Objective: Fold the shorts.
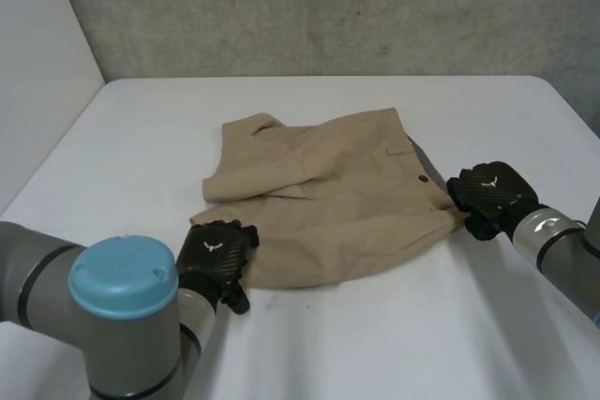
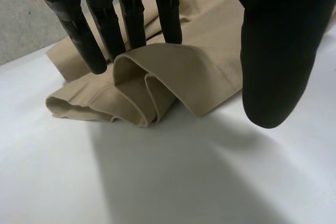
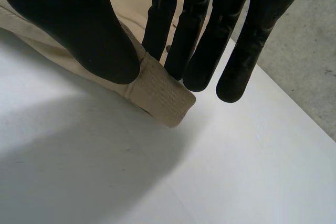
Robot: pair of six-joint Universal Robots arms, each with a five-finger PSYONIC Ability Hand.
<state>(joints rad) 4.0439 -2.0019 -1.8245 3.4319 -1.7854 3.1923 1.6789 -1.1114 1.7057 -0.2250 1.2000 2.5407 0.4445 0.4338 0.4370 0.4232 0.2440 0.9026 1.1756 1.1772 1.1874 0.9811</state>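
Tan shorts [image 1: 328, 199] lie partly folded in the middle of the white table [image 1: 394, 334], waistband toward the right. My left hand [image 1: 217, 255] is at the near-left leg hem. In its wrist view the fingers [image 2: 79, 30] are straight with their tips resting on the rumpled hem [image 2: 152, 87], and the thumb [image 2: 273, 51] stands apart from the cloth. My right hand [image 1: 487, 196] is at the near end of the waistband. There its thumb [image 3: 79, 24] and fingers pinch the waistband's end [image 3: 163, 95] between them.
A grey wall [image 1: 328, 7] runs along the table's far edge, and a white panel [image 1: 37, 72] stands at the far left. Bare tabletop lies in front of the shorts and on both sides.
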